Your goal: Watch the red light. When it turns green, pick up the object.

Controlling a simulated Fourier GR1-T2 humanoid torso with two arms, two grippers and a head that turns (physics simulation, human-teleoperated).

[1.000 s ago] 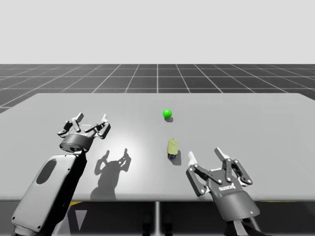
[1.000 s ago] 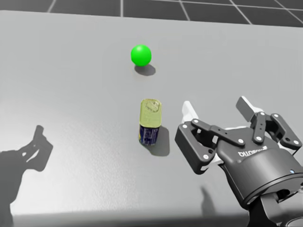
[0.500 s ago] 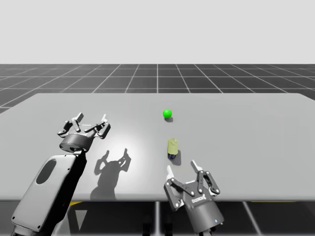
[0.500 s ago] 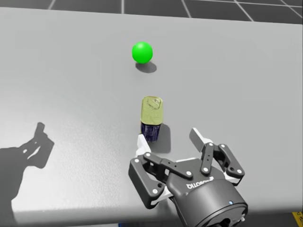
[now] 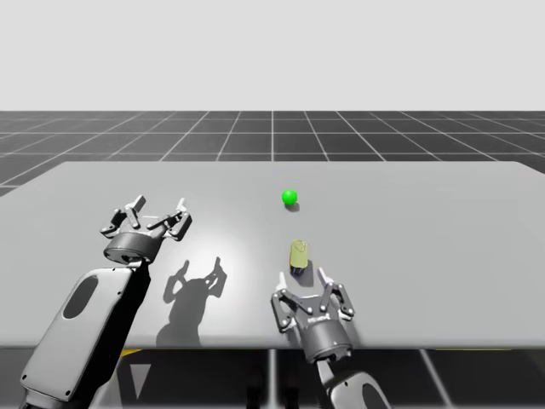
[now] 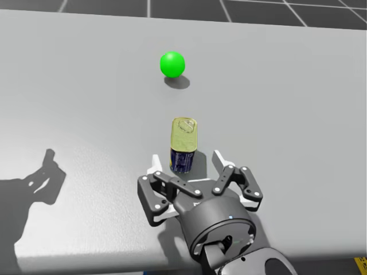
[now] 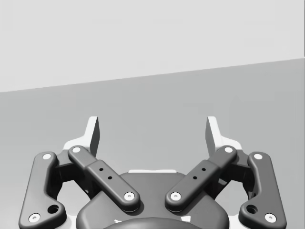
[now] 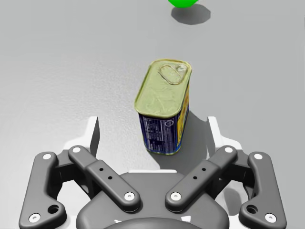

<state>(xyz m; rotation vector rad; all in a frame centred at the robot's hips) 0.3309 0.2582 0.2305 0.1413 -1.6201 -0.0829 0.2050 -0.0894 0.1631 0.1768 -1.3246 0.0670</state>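
Note:
The light is a green ball on the grey table. In front of it stands a small rectangular can with a gold top and blue sides. My right gripper is open just on the near side of the can, fingers spread wider than it, touching nothing. My left gripper hovers open over the table's left part, holding nothing.
The table's near edge runs just under my right wrist. The left arm's shadow lies on the table between the two arms. Beyond the table is a dark gridded floor.
My right gripper has swung leftward from the right of the can to directly in front of it, lining up with it. The left arm, can and ball are where they were.

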